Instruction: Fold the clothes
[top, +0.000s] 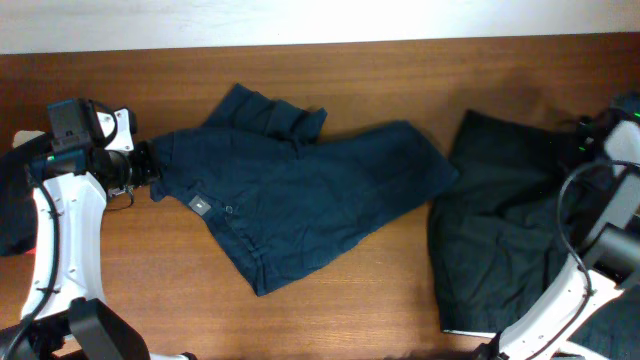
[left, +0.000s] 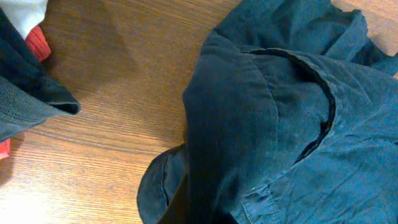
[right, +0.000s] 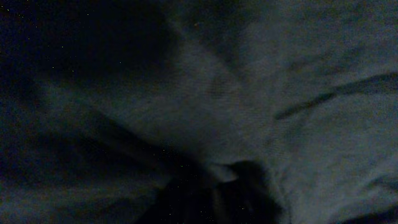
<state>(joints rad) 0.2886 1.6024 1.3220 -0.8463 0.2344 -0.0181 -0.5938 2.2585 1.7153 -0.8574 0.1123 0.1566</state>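
Left fingers (top: 148, 172) against navy shorts (top: 310, 195)

Two pairs of shorts lie on one wooden surface (top: 350, 70): one navy pair (top: 300, 190) at the centre of the frame and one near-black pair (top: 500, 230) to the right. Two robot arms show, one left arm (top: 65, 230) at the left edge and one right arm (top: 600, 260) at the lower right.

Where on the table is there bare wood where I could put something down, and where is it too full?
Bare wood: the front of the table, between the left arm, the navy shorts and the black shorts; also the back strip behind both pairs. Crowded: the right side, under the black shorts and right arm.
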